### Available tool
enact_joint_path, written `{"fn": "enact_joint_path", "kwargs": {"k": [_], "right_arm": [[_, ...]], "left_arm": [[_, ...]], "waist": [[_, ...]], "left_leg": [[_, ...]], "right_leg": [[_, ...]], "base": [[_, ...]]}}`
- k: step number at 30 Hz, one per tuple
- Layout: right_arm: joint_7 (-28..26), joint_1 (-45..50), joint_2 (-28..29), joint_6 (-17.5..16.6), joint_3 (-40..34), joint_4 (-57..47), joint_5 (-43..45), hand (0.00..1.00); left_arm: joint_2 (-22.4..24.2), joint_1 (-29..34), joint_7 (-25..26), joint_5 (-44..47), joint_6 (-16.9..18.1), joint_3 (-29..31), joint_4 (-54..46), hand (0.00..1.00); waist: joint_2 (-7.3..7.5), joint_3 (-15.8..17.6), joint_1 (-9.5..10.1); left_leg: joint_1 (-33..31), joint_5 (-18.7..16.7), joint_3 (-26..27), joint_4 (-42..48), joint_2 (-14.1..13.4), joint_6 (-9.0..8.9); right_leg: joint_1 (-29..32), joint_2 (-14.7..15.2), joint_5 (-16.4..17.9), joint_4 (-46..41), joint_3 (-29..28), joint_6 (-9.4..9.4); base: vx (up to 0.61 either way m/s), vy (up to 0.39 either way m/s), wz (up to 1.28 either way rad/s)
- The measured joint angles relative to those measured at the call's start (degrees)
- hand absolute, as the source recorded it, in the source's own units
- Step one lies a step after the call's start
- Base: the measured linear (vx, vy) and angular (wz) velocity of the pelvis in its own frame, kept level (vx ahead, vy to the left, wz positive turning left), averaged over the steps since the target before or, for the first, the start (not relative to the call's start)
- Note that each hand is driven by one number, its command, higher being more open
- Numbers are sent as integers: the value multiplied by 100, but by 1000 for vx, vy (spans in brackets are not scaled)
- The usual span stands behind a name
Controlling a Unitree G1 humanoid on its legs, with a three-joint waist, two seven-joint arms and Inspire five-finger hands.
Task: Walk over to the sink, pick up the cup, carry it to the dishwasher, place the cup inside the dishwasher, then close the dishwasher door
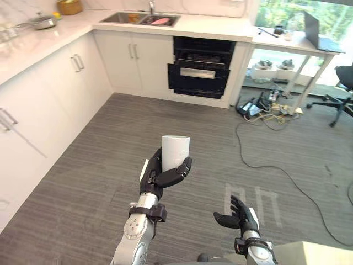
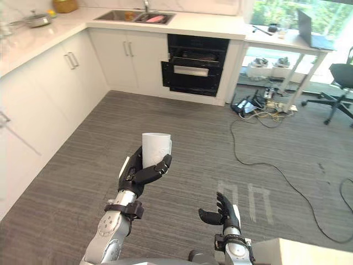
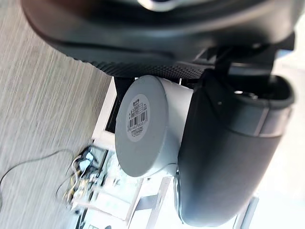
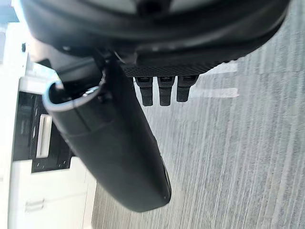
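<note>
Evidently mid-carry: the left hand [image 1: 163,175] curls round the upright white cup [image 1: 175,148], well apart from the dishwasher [image 1: 201,74]; the right hand [image 1: 241,217] hangs loosely open, empty. Next, walking toward the dishwasher calls for keeping the cup level.

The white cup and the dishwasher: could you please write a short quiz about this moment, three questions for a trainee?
1. Fill in: the white cup is held upright by the ___ hand.
2. True or false: the right hand is shut on a plate.
3. Choose: the black dishwasher stands
A. under the counter, right of the sink
B. beside the office chair
C. under the pot

Key
1. left hand
2. False: it is open and holds nothing.
3. A
</note>
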State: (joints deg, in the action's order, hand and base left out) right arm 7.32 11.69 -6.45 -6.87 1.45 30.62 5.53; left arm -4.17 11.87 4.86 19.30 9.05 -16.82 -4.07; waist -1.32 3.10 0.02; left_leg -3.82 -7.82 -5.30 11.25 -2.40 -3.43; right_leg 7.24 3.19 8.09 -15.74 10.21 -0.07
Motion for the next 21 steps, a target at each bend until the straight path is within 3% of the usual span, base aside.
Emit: {"fn": "enact_joint_path", "kwargs": {"k": [2, 5, 7, 13, 15, 17, 18, 20, 21], "right_arm": [[16, -61, 1, -1, 0, -56, -1, 90], [87, -214, -32, -1, -4, -79, -5, 90], [142, -257, -154, -2, -17, -195, -10, 90], [144, -697, -25, 0, 2, -279, -65, 90], [131, -709, -16, 5, 12, -279, -138, 90], [106, -713, 47, 10, 49, -280, -180, 90], [63, -686, 64, 33, 73, -264, -257, 90], [3, -667, 75, 45, 144, -266, -306, 90], [-24, -665, 100, 45, 164, -272, -349, 90]], "left_arm": [[74, 4, 14, 6, 0, 94, -2, 30], [147, 3, 13, 31, 1, 210, -38, 30], [200, 13, 5, 30, 8, 226, -98, 30], [191, 81, 23, 27, 10, 541, -254, 30], [190, 148, 17, 24, 7, 490, -261, 30], [89, 201, 12, 7, -1, 413, -454, 30], [-13, 212, 6, -13, 6, 352, -517, 30], [-96, 210, 10, -14, 6, 342, -521, 30], [-135, 189, 11, -14, 9, 346, -523, 30]], "waist": [[-65, 51, 76], [-67, 167, 51], [-122, 177, 92], [-68, 211, 225], [-56, 214, 198], [122, 291, 161], [137, 313, 102], [94, 323, 35], [84, 328, -22]], "left_leg": [[-144, -213, 20, 335, -63, -66], [-533, -211, 911, 917, -270, -80], [-712, -118, 1412, 894, -271, 181], [-739, -685, 1463, 1271, 9, 344], [-453, -878, 1446, 1227, 176, 413], [-37, -953, 1375, 985, 422, 519], [176, -999, 1272, 869, 424, 570], [428, -1020, 1120, 672, 331, 555], [600, -1025, 1001, 493, 244, 542]], "right_leg": [[-28, 9, 125, -94, 129, -33], [-181, 209, 307, -195, 484, -56], [-136, 374, 521, -463, 602, 82], [-107, 736, 878, -857, 545, 487], [-38, 966, 964, -1578, 308, 557], [372, 1205, 790, -2881, -54, 545], [712, 1179, 565, -3607, -288, 360], [961, 892, 883, -3753, -451, 245], [1225, 611, 1038, -3562, -496, 184]], "base": [[12, -15, 46], [42, 15, 65], [84, 62, 42], [209, 109, 2], [254, 137, 12], [329, 143, 26], [375, 106, 33], [328, 17, 35], [355, -37, 48]]}}
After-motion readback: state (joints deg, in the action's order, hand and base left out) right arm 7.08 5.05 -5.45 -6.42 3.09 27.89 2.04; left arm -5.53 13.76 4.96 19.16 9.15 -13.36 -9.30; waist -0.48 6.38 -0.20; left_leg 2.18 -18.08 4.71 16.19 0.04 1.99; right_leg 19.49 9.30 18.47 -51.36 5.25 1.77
